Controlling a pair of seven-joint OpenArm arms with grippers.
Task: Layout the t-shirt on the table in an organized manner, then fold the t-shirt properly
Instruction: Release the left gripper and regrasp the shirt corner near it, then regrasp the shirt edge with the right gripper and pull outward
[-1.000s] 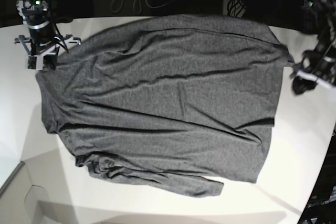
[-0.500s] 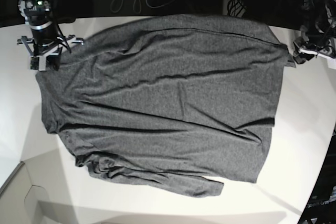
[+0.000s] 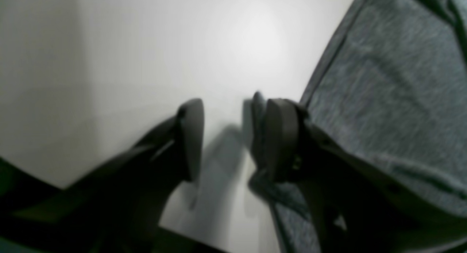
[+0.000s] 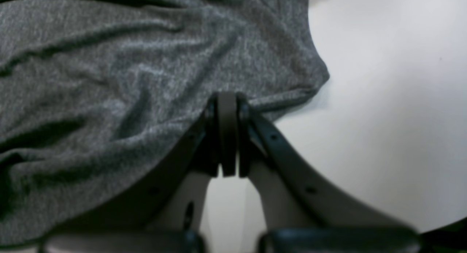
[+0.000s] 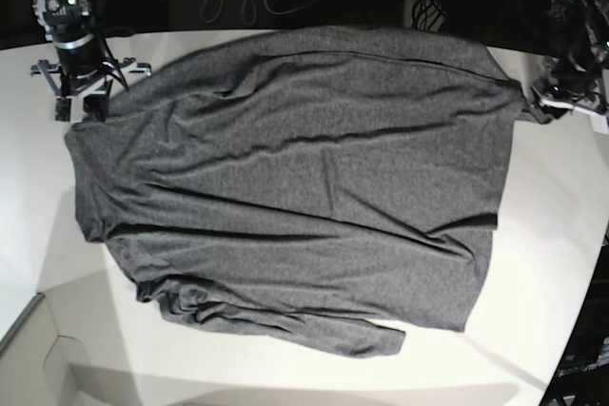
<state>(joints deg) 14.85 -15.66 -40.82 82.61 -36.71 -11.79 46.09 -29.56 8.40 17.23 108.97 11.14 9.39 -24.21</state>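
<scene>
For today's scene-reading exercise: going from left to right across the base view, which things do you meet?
Right arm's tool at the shirt's left edge → t-shirt spread across the table → left arm's tool at the shirt's right corner.

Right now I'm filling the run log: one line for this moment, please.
t-shirt: spread on table, wrinkled | right gripper: shut on t-shirt edge | left gripper: open beside t-shirt corner, nothing held

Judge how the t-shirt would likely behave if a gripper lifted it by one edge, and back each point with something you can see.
The t-shirt would probably sag and drape, not hold its shape: it lies in soft wrinkles. It looks light, since the knit seems thin. On the smooth table it may slide and bunch when pulled, as near the right gripper.
</scene>
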